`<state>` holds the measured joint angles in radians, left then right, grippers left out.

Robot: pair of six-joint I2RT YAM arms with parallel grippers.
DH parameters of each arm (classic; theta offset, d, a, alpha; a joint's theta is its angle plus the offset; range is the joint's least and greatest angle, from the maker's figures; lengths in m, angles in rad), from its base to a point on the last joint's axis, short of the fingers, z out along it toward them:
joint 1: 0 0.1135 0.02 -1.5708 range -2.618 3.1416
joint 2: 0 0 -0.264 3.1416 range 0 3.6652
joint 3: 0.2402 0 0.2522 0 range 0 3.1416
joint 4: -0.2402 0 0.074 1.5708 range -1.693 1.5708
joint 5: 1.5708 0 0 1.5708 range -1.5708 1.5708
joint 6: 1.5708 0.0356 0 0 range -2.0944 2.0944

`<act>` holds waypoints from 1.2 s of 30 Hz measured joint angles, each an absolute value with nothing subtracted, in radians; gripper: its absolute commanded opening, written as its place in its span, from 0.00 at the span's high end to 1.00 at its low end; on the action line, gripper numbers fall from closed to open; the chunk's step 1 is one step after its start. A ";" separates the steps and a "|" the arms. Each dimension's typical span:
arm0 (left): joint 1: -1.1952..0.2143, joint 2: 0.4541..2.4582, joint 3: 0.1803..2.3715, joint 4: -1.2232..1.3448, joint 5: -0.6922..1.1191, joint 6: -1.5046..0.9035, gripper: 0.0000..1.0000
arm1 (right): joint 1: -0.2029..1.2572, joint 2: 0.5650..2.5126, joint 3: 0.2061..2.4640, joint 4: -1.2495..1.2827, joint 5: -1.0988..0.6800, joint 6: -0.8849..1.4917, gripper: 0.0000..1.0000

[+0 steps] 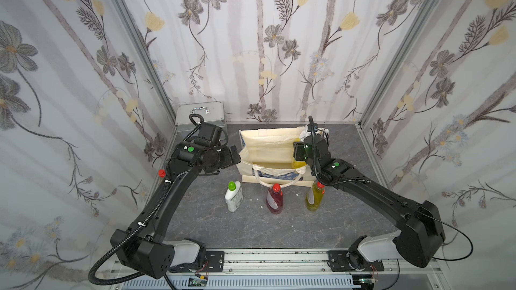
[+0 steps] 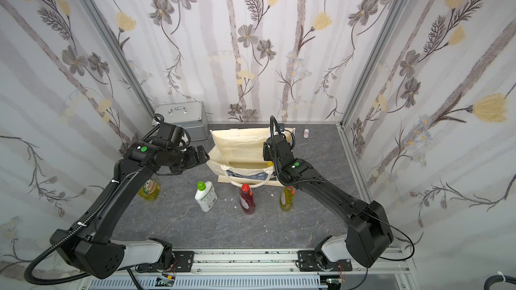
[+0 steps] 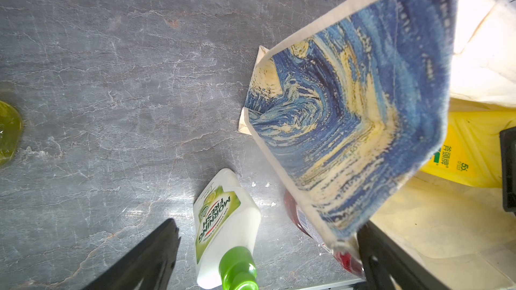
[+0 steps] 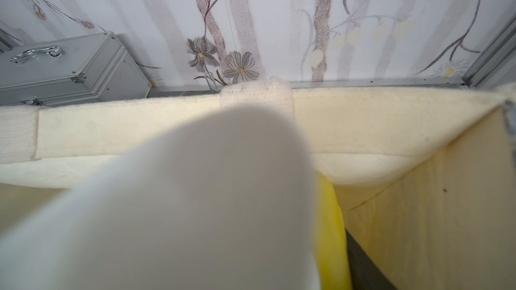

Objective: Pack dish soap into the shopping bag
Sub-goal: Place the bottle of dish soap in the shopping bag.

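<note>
Far left on the table [image 1: 251, 227], one yellow-green bottle [image 2: 149, 191] stands outside; the white bottle [image 1: 233, 196], red bottle [image 1: 274, 199] and second yellow-green bottle [image 1: 315, 196] line up before the shopping bag [image 1: 268, 146]. Our left gripper [image 1: 235, 157] gapes wide, straddling the bag's left rim, holding nothing. Inside, at right, we see the big yellow bottle [image 3: 469, 149]. Our right gripper [image 1: 299, 159] sits over its pump [image 4: 195, 191]; whether it clamps, we cannot tell.

Cream bag [image 3: 349, 124] with blue-yellow swirls, yellow bottle [image 3: 472, 140], grey veined table [image 3: 111, 79]
</note>
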<state>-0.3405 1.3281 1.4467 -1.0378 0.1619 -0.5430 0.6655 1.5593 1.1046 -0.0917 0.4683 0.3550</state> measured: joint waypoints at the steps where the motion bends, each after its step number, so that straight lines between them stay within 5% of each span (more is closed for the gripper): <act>1: -0.340 1.335 1.459 -1.037 0.163 -0.543 0.00 | 0.666 1.559 1.095 -0.080 0.468 0.355 0.53; 36: -0.349 1.407 1.549 -1.006 0.204 -0.550 0.00 | 0.662 1.705 1.062 0.115 0.473 0.331 0.49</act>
<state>-0.3489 1.4075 1.5486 -1.0058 0.2035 -0.5495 0.6617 1.7054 1.0622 0.1146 0.4732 0.3309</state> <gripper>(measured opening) 0.995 0.617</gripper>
